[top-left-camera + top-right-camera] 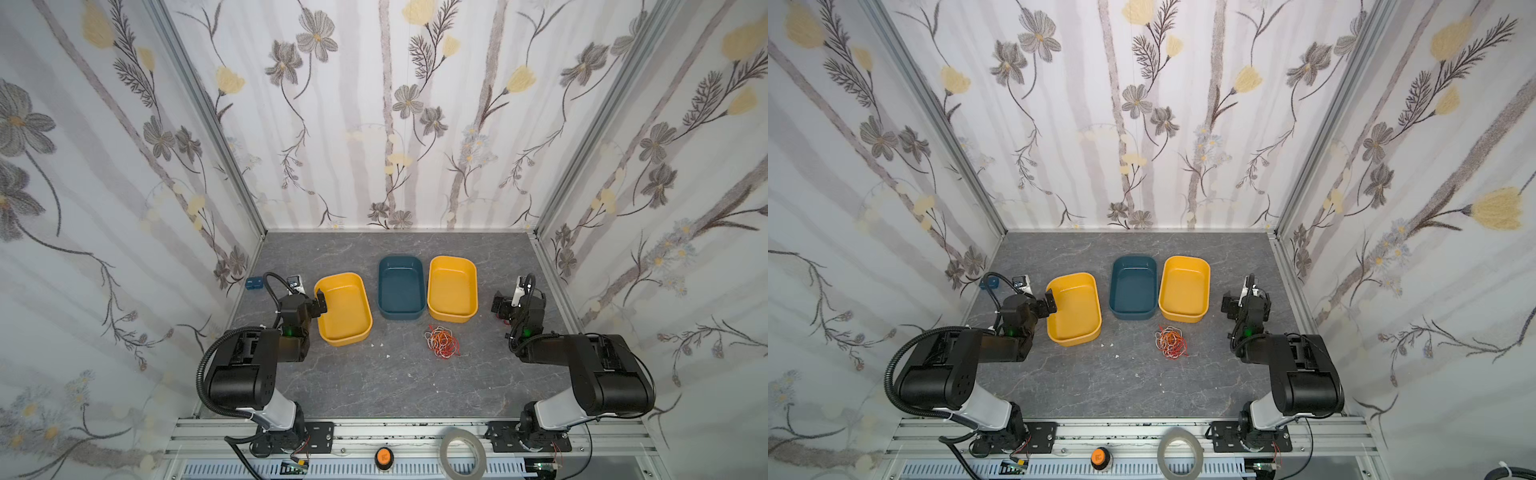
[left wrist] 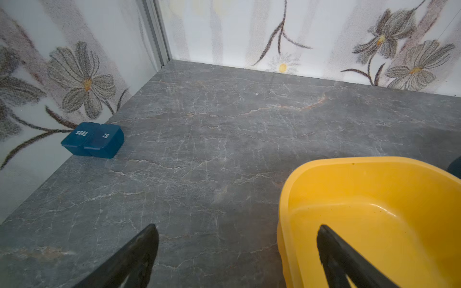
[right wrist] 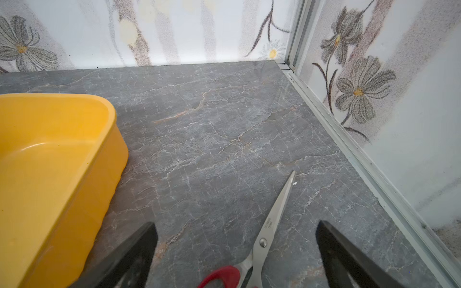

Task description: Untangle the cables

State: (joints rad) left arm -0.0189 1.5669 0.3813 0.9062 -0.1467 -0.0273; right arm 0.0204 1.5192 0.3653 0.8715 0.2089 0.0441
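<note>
Cables (image 1: 441,341): prob. light, limp, snag-prone wad on counter (image 1: 374,382); pinch an outer loop, not mid. L & R jaws wide, empty, well apart from it.

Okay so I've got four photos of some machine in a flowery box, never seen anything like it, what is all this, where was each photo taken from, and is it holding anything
These are two black robot arms at the front of a grey table, each ending in a two-fingered gripper. Two pictures look down from overhead, nearly alike, from side-by-side cameras. The other two come from a camera on each arm's wrist, looking out past the gripper. On the table stand the left yellow tray, the blue tray and the right yellow tray, all empty, with the cables, a tangled orange, red and white bundle, lying nearer the arms. The left wrist view shows a blue pill box, the right wrist view scissors. The left gripper and right gripper are open, holding nothing.
</note>
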